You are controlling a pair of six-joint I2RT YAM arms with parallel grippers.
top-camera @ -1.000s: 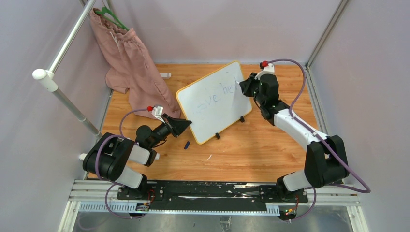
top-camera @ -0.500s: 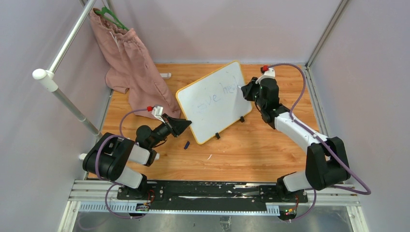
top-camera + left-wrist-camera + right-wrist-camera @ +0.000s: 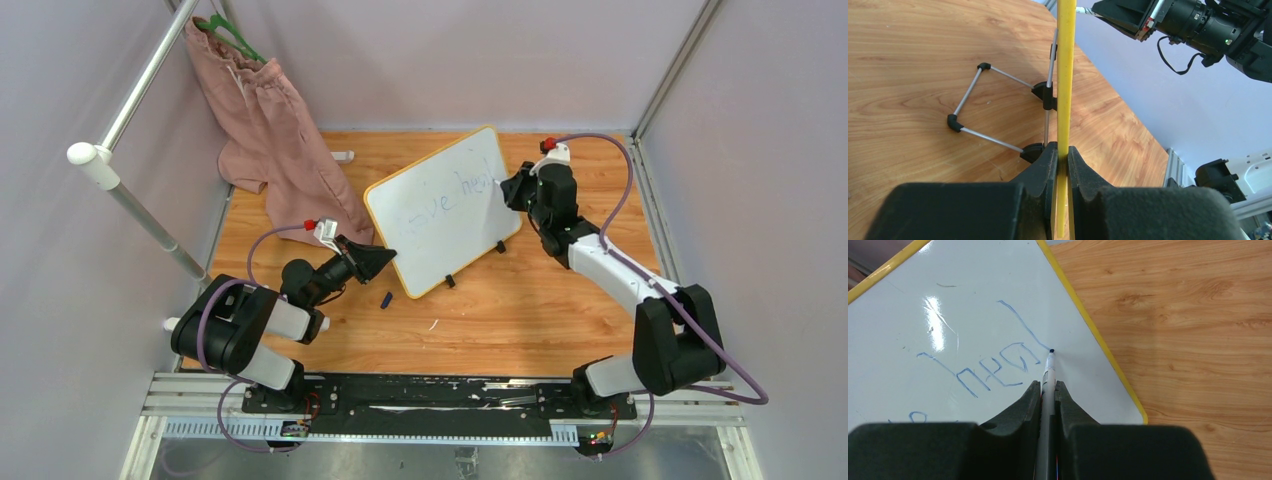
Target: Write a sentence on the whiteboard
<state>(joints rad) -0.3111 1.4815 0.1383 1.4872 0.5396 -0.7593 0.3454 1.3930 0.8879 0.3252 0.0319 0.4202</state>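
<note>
The whiteboard, white with a yellow frame, stands tilted on the wooden table. Faint blue writing reads roughly "ove heal". My left gripper is shut on the board's lower left edge; in the left wrist view the yellow frame runs up between the closed fingers. My right gripper is shut on a marker whose blue tip touches the board at the end of a long stroke after "hea".
A pink garment hangs on a green hanger from the left rail. A small dark cap lies on the table near the board's lower corner. The board's wire stand and black feet rest on the wood.
My right gripper has shifted slightly down and right along the board's right side, drawing a new stroke after "hea". The left gripper and board have not moved.
</note>
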